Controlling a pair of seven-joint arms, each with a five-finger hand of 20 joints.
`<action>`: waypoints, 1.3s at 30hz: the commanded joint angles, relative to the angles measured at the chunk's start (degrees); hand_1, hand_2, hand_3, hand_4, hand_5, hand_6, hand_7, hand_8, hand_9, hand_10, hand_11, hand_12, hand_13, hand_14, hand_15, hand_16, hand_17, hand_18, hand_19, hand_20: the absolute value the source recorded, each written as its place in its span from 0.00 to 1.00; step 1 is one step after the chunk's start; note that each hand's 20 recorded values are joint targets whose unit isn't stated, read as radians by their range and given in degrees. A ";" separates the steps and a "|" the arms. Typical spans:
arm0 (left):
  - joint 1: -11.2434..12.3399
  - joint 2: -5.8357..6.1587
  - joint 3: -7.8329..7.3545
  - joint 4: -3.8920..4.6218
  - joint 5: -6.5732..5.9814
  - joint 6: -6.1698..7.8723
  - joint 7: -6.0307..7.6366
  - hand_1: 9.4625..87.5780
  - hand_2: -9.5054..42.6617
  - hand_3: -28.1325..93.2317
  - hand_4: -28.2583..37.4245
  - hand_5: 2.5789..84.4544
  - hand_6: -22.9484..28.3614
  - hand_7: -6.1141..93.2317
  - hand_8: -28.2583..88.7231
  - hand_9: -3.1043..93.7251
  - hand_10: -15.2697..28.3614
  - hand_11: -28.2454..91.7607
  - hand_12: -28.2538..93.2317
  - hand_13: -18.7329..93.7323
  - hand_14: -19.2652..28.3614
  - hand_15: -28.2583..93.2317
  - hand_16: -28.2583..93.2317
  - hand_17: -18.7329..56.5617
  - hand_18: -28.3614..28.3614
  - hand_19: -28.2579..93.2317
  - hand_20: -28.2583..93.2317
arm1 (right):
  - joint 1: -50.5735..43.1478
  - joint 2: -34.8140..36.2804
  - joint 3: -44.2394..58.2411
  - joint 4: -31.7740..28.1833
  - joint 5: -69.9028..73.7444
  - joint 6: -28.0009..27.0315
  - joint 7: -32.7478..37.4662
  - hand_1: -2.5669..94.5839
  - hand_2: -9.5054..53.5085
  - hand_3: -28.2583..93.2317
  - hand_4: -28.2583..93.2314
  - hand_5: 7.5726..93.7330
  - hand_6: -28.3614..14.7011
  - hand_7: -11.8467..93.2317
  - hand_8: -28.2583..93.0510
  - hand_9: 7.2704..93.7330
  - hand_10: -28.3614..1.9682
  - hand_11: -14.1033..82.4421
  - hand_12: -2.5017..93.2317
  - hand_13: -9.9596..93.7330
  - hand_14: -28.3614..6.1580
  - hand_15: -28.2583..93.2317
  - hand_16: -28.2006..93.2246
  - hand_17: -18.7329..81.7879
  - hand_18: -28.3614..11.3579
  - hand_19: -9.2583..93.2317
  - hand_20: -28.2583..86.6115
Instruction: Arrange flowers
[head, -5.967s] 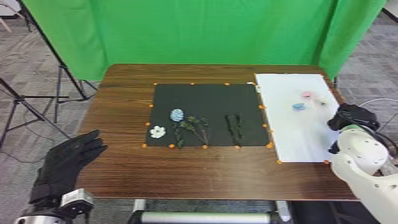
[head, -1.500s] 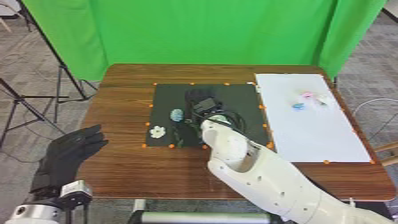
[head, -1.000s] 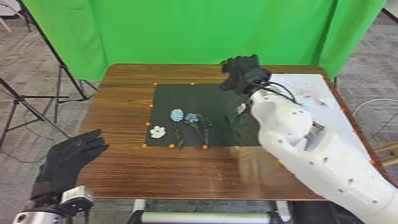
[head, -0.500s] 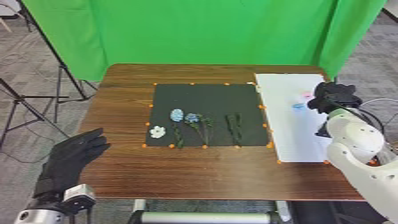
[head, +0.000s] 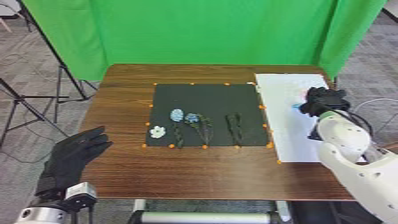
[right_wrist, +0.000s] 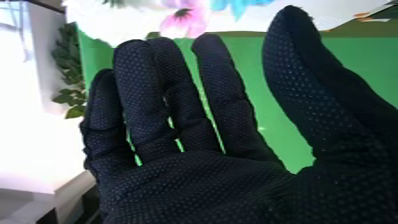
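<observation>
Head view, right hand: right hand is hanging over the right part of the white sheet on the desk; fingers are reaching toward the far side.
Head view, change: right hand is now working at the white sheet, having come right from over the black sheet; since the last frame it is easing slightly nearer and left.
Head view, black sheet: blue flower spike, small blue cluster, white flower and dark green stems are lying apart, mostly on the near half. Layout is matching the last frame.
Head view, white sheet: loose blue flower is sitting just left of the right hand.
Head view, left hand: left hand is waiting off the desk's left side, relaxed, holding nothing.
Right wrist view, hand state: right hand is staying released, fingers straight, thumb apart, nothing in the grasp.
Right wrist view, flowers: pink flower and white petals are showing beyond the fingertips, blue petals beside the pink.
Meaning: arrangement is looking unfinished; focus is probably shifting to picking a blossom off the white sheet.
Next: likely needing a lower hand and a gentle pinch.
Risk: fingers could be brushing neighbouring blossoms out of place.
</observation>
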 joint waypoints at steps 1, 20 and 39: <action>-0.18 -0.36 0.31 0.30 0.19 -0.59 -0.18 0.23 0.30 0.92 0.23 0.53 0.72 0.21 0.17 0.43 0.86 0.54 0.31 0.42 1.00 0.73 0.13 0.12 0.87 0.70 0.33 | 1.81 -2.52 -1.64 2.06 -1.14 -1.54 0.16 0.37 0.00 0.97 0.00 0.48 0.54 0.31 0.11 0.47 0.37 0.39 0.20 0.44 0.25 0.86 0.34 0.29 0.07 0.81 0.62; -0.13 0.40 0.65 0.53 -0.34 -0.14 1.08 0.23 0.30 0.92 0.23 0.53 0.72 0.21 0.17 0.43 0.86 0.54 0.31 0.42 1.00 0.73 0.13 0.12 0.87 0.70 0.33 | 5.26 -5.52 -4.29 6.77 -3.53 -3.44 -0.83 0.38 0.00 0.96 0.00 0.51 0.59 0.32 0.11 0.50 0.42 0.40 0.20 0.45 0.25 0.86 0.34 0.29 0.07 0.81 0.62; 0.46 0.41 0.65 0.37 -0.53 0.09 1.44 0.23 0.30 0.92 0.23 0.54 0.72 0.21 0.17 0.43 0.86 0.54 0.31 0.42 1.00 0.73 0.13 0.12 0.88 0.70 0.33 | 6.35 -4.22 -7.59 8.05 -8.01 4.15 2.33 0.60 0.00 0.86 0.00 0.83 0.69 0.37 0.23 0.95 0.73 0.30 0.44 0.72 0.67 0.78 0.52 0.40 0.09 0.87 0.61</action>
